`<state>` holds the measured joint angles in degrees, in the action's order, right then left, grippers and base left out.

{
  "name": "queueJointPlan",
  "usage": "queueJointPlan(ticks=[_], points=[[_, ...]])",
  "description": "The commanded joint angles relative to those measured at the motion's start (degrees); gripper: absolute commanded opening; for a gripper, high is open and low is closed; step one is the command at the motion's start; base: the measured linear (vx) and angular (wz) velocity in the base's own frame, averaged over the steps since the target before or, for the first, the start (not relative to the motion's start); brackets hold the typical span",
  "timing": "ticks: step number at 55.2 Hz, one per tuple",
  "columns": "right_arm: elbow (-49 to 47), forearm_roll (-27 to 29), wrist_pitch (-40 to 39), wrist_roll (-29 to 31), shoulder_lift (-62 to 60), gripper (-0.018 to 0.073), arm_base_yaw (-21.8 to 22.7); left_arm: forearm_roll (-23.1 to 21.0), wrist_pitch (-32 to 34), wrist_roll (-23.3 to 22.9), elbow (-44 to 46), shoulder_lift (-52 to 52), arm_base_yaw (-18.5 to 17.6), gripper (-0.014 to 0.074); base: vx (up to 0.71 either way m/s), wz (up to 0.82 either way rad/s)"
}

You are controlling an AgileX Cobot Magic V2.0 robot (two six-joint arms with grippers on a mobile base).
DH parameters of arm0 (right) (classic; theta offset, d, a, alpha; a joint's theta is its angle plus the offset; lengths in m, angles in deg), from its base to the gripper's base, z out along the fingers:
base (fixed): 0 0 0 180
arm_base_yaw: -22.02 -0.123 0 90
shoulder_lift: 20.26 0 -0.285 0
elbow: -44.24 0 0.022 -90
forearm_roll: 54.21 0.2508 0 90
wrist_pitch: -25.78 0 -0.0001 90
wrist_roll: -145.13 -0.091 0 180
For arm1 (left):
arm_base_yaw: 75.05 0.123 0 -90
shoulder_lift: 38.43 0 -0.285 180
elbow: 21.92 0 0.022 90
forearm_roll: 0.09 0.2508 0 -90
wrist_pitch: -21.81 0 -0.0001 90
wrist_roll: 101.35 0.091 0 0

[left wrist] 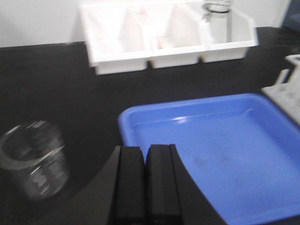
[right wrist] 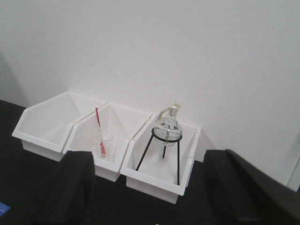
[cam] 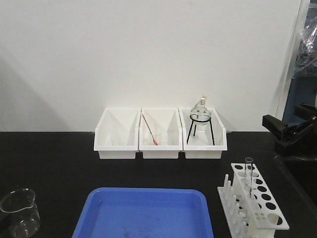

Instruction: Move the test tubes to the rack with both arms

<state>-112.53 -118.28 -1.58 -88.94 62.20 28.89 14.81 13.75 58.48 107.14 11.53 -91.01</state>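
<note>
The white rack (cam: pixel 253 199) stands at the front right of the black table, and its blurred edge (left wrist: pixel 289 90) shows in the left wrist view. One clear test tube (cam: pixel 248 172) stands upright in a hole at the rack's far end. My left gripper (left wrist: pixel 146 149) is shut with nothing between its fingers, and it hovers over the near left corner of a blue tray (left wrist: pixel 225 140). My right gripper (right wrist: pixel 150 157) is open and empty, facing the white bins from above the table. Part of the right arm (cam: pixel 286 132) shows at the right edge of the front view.
Three white bins (cam: pixel 161 144) line the back wall. The middle one holds a red-tipped rod (cam: pixel 149 130) in a small glass, the right one a round flask on a black tripod (cam: pixel 200 120). A glass beaker (cam: pixel 20 213) stands front left. The blue tray (cam: pixel 99 218) lies front centre.
</note>
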Motion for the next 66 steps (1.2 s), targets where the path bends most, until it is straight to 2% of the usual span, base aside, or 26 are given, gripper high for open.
queueJointPlan(ticks=[1, 5, 11, 15, 17, 21, 26, 29, 42, 66], points=[[-1.5, 1.5, -1.7, 0.0, -1.7, 0.0527, 0.1, 0.2, 4.2, 0.6, -7.9, -11.2, 4.8, -0.001, 0.0, 0.0], [-1.5, 1.5, -1.7, 0.0, -1.7, 0.0527, 0.1, 0.2, 2.3, 0.6, -14.6, -21.1, 8.0, -0.0009, 0.0, 0.0], [-1.5, 1.5, -1.7, 0.0, -1.7, 0.0527, 0.1, -0.6, 0.6, 1.4, -22.1, -33.8, 10.3, -0.0009, 0.0, 0.0], [-1.5, 1.5, -1.7, 0.0, -1.7, 0.0527, 0.1, -4.4, 0.4, 5.7, -26.2, -40.6, 10.7, -0.0009, 0.0, 0.0], [-1.5, 1.5, -1.7, 0.0, -1.7, 0.0527, 0.1, -6.9, 0.4, 9.5, -28.5, -43.9, 10.7, -0.0009, 0.0, 0.0], [-1.5, 1.4, -1.7, 0.0, -1.8, 0.0527, 0.1, -12.3, -1.1, 15.3, -29.3, -43.1, 11.0, -0.0009, 0.0, 0.0], [-1.4, 1.3, -1.9, 0.0, -1.8, 0.0527, 0.1, -14.9, -1.6, 20.2, -29.3, -41.7, 11.1, -0.0009, 0.0, 0.0], [-1.4, 1.3, -2.0, 0.0, -1.6, 0.0527, 0.1, -14.6, -1.0, 21.4, -29.3, -42.2, 11.1, -0.0009, 0.0, 0.0], [-1.4, 1.3, -2.1, 0.0, -1.6, 0.0527, 0.1, -13.3, 3.8, 21.4, -29.3, -43.8, 11.3, -0.0009, 0.0, 0.0], [-1.4, 1.3, -2.0, 0.0, -1.6, 0.0527, 0.1, -13.3, 4.2, 21.4, -29.3, -43.7, 11.3, -0.0008, 0.0, 0.0]])
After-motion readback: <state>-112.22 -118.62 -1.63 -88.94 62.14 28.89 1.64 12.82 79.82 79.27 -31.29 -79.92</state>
